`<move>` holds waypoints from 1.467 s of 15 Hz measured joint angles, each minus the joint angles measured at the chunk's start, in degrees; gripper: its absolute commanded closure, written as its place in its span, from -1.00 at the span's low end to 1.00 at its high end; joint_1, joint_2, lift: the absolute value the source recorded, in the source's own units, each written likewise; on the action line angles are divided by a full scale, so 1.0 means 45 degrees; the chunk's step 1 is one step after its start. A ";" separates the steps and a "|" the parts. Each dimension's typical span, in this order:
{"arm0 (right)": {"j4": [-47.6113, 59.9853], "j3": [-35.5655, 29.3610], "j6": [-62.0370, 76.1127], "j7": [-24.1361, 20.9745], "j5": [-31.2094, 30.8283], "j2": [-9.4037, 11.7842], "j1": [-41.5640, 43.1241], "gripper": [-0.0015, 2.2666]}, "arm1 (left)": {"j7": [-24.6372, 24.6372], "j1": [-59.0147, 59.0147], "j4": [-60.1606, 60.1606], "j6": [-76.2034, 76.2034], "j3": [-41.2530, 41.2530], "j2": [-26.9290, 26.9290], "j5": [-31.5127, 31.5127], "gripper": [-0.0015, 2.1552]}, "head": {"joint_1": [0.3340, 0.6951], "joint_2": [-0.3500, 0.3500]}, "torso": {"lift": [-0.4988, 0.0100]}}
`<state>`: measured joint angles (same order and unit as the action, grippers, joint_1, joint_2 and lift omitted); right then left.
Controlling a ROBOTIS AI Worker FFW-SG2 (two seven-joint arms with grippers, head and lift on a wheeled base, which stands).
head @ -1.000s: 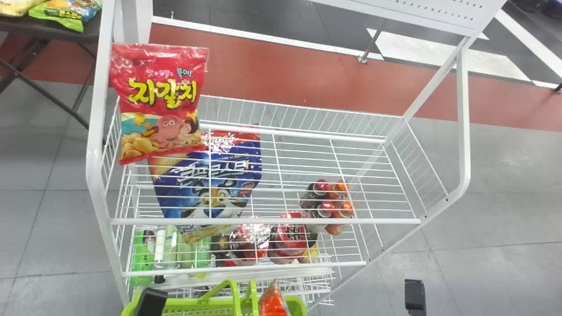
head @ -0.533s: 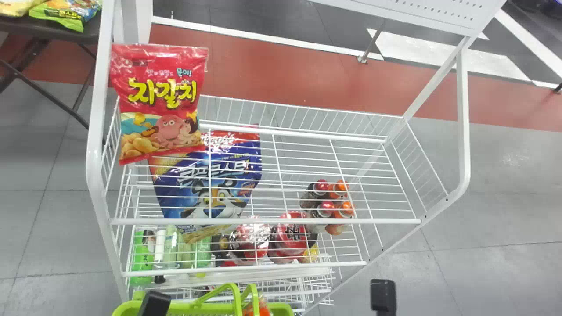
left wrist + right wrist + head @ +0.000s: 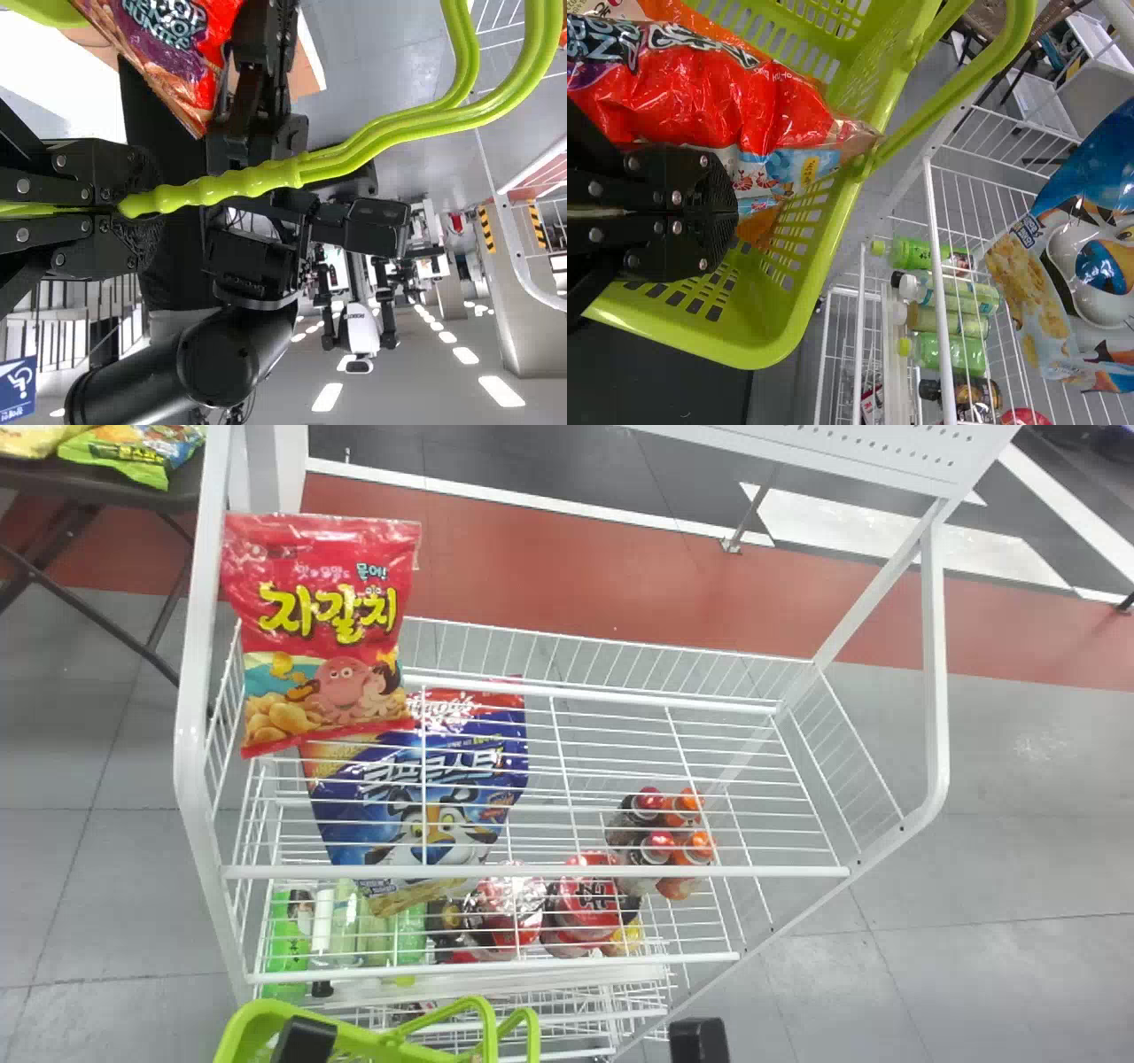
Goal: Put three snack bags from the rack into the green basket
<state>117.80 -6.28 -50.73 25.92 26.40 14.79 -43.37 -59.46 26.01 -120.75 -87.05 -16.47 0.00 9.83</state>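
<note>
— "Green basket and right gripper have slid left!"
— "And their fingers?"
— "Left gripper pinches the basket's handle. Right gripper's are pressed together."
— "Snack bags?"
— "One shiny red bag lies in the basket. Farther off, an octopus bag and a blue bag are on the rack."
</note>
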 measured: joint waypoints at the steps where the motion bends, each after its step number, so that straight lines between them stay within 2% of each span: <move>1: 0.0230 -0.0402 -0.0253 0.0005 0.0244 -0.0004 -0.0050 -0.97 | -0.0009 0.0000 -0.0001 0.0000 0.0005 0.0000 0.0002 0.46 | 1.00 -1.00 | 0.96; 7: 0.1700 -0.3390 -0.1475 0.0545 0.1727 -0.0347 -0.0271 -0.96 | 0.0041 -0.0047 0.0010 -0.0020 -0.0013 0.0000 0.0003 0.46 | 1.00 -1.00 | 0.96; 10: 0.1935 -0.4664 -0.1277 0.2056 0.1991 -0.0801 0.0091 -0.96 | 0.0169 -0.0110 0.0050 -0.0042 -0.0168 0.0000 -0.0037 0.45 | 1.00 -1.00 | 0.96; 13: 0.2414 -0.5259 0.0862 0.3134 0.2023 -0.1189 0.0253 -0.95 | 0.0189 -0.0148 0.0069 -0.0061 -0.0278 0.0000 -0.0091 0.43 | 1.00 -1.00 | 0.96; 15: 0.2650 -0.5371 0.3810 0.3337 0.2050 -0.1458 0.0248 -0.94 | 0.0201 -0.0152 0.0090 -0.0062 -0.0318 0.0000 -0.0096 0.43 | 1.00 -1.00 | 0.96; 17: 0.2708 -0.5278 0.6536 0.3101 0.2062 -0.1687 0.0126 -0.93 | 0.0205 -0.0124 0.0092 -0.0062 -0.0340 0.0000 -0.0096 0.43 | 1.00 -1.00 | 0.96; 18: 0.2783 -0.5185 0.7629 0.2630 0.2049 -0.1797 -0.0029 -0.93 | 0.0213 -0.0108 0.0092 -0.0054 -0.0347 0.0000 -0.0097 0.43 | 1.00 -1.00 | 0.96; 20: 0.3306 -0.4876 0.8676 0.1137 0.1649 -0.2009 -0.0498 -0.93 | 0.0226 -0.0085 0.0114 -0.0020 -0.0374 0.0000 -0.0097 0.43 | 1.00 -1.00 | 0.96; 22: 0.4071 -0.4127 0.9072 -0.0973 0.0820 -0.2142 -0.0997 -0.93 | 0.0227 -0.0078 0.0159 0.0026 -0.0398 0.0000 -0.0096 0.43 | 1.00 -1.00 | 0.96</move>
<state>136.12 -24.85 -9.91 21.54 30.09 5.15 -47.86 -58.44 25.66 -120.04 -86.93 -18.27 0.00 9.40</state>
